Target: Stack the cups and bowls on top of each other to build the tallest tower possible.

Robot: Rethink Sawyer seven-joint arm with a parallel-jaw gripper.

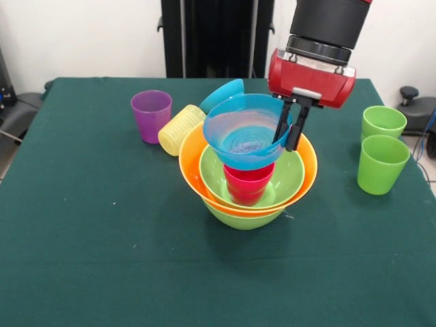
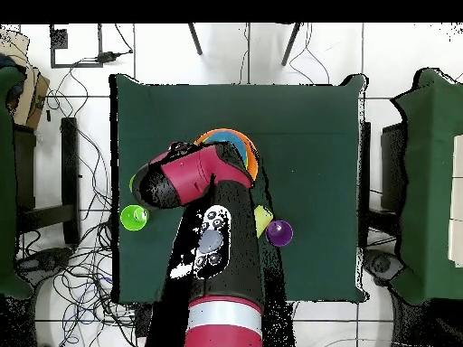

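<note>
A translucent blue plastic bowl [image 1: 246,131] is clamped at its 3 o'clock rim by the hand [image 1: 289,133], above the red cup [image 1: 248,184]; overhead, it is partly hidden by the arm [image 2: 210,181].

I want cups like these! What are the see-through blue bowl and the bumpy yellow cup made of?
The translucent blue bowl, held at its rim by the gripper, looks like thin glossy plastic: light and the red cup show through. The ribbed pale yellow cup, lying on its side, looks like matte moulded plastic.
</note>
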